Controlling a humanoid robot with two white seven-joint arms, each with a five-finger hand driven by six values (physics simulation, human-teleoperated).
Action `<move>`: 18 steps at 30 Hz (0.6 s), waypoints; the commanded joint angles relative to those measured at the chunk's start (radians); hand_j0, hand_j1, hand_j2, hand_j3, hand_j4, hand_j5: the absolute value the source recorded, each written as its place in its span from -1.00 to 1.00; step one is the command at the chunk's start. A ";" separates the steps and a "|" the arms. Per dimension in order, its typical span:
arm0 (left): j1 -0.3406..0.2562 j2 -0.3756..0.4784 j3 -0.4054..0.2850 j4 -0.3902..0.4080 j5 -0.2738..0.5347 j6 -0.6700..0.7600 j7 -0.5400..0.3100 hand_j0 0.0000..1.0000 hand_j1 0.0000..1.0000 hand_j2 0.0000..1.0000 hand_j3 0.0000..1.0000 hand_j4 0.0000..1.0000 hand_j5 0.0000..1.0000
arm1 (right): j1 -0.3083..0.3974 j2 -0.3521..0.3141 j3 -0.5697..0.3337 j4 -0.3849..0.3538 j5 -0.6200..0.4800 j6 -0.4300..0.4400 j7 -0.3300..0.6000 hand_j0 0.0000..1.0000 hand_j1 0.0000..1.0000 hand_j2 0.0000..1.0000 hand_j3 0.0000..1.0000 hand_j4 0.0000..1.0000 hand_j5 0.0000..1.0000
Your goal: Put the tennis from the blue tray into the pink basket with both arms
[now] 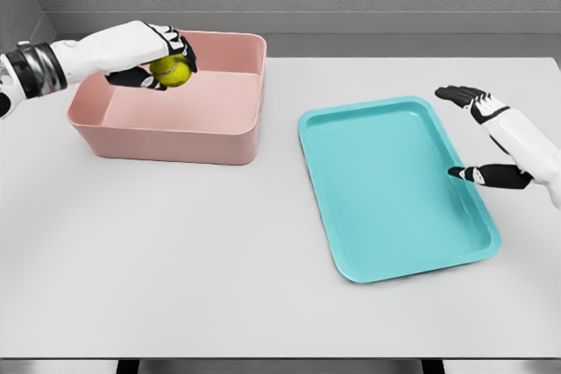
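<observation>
Here the left robot hand [151,57] grips the tennis ball [171,70] (above the pink basket [175,124])

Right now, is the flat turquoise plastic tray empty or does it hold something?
Empty. The turquoise plastic tray shows only bare floor; the yellow tennis ball is in the left hand above the pink basket.

Smooth plastic pink basket [175,133] and glossy blue tray [399,256]; fuzzy tennis ball [172,70]; matt table [175,260].

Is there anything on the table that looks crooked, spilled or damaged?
Only a small thing: the blue tray lies slightly turned against the table edge, while the pink basket sits nearly square. Nothing is spilled or broken. The left hand holds the tennis ball over the basket.
</observation>
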 commanded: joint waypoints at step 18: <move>-0.006 0.105 0.008 0.025 0.023 0.002 0.008 1.00 1.00 1.00 1.00 1.00 1.00 | 0.000 -0.002 0.000 0.001 -0.008 0.003 0.001 1.00 1.00 1.00 1.00 1.00 1.00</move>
